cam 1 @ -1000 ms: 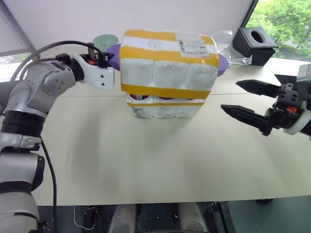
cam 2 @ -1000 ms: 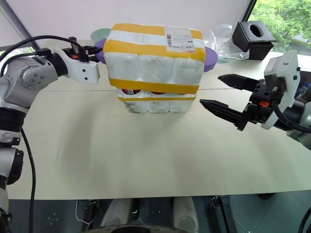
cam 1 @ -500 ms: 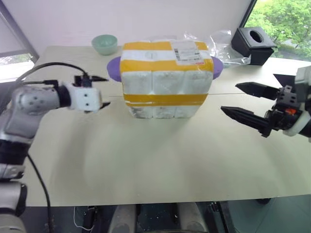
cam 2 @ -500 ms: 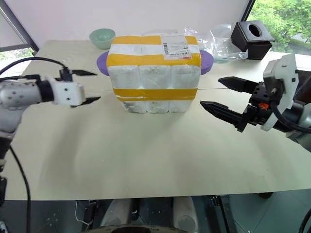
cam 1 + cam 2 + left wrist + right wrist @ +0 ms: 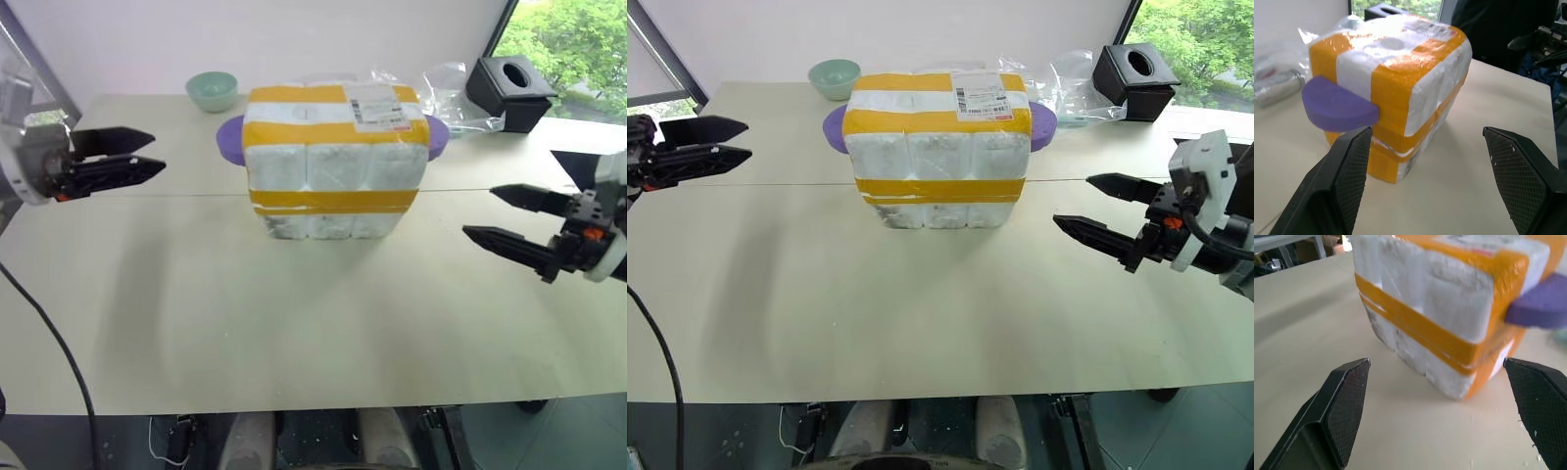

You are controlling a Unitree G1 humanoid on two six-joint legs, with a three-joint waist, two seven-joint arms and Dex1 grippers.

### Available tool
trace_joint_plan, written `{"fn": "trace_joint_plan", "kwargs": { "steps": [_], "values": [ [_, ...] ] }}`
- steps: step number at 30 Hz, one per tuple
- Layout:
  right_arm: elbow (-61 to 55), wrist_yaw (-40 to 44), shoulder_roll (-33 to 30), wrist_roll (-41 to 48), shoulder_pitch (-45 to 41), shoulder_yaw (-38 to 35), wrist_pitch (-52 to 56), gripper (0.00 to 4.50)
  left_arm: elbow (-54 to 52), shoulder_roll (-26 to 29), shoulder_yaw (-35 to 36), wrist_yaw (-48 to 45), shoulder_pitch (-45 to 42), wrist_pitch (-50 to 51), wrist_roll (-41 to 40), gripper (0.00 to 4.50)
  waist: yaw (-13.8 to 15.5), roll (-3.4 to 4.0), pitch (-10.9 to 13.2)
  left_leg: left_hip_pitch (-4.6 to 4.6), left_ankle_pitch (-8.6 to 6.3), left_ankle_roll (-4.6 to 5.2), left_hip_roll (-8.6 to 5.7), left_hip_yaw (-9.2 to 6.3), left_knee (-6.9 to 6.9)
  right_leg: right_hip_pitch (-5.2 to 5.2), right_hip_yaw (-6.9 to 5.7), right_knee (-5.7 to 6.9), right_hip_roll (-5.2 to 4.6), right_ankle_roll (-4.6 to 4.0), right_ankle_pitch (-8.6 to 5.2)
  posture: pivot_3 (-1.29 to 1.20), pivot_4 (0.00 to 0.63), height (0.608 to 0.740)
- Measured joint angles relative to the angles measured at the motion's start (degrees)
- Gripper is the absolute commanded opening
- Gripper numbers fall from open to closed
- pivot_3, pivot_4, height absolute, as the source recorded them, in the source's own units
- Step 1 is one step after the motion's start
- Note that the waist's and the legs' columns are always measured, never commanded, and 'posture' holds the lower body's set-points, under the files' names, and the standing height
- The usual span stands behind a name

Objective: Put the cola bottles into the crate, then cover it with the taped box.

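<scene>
The taped box (image 5: 338, 147), white foam with broad yellow bands and a shipping label on top, sits squarely on the crate (image 5: 328, 225), whose white lower edge shows beneath it at the table's middle. The cola bottles are hidden under the box. My left gripper (image 5: 157, 152) hangs open well to the left of the box, pointing at it, with nothing between its fingers. My right gripper (image 5: 479, 211) is open too, off to the right of the box and apart from it. In the left wrist view the taped box (image 5: 1400, 83) stands beyond the spread fingers (image 5: 1347, 171).
A purple handle sticks out from each side of the box. A mint bowl (image 5: 213, 88) stands at the back left; a clear plastic bag (image 5: 446, 93) and a black tissue box (image 5: 512, 88) sit at the back right. Bare table (image 5: 294, 313) stretches in front.
The left gripper opened, let go of the box's left side and drew back to the left. The box dropped level onto the crate, hiding the red caps. The right gripper drifted slightly right.
</scene>
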Motion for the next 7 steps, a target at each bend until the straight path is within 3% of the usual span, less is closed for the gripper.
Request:
{"fn": "trace_joint_plan", "kwargs": {
  "steps": [7],
  "values": [
    [0.0,2.3,0.0,-0.9,0.5,-1.1,-0.1,4.5,1.7,0.0,-1.2,-2.0,0.0,-1.6,3.6,3.78,0.1,0.0,0.0,-0.01,0.0,0.0,0.02,0.0,0.0,0.0,0.0,-0.03,0.0,-0.02,-0.01,0.0,0.15,0.739]
  ]
}}
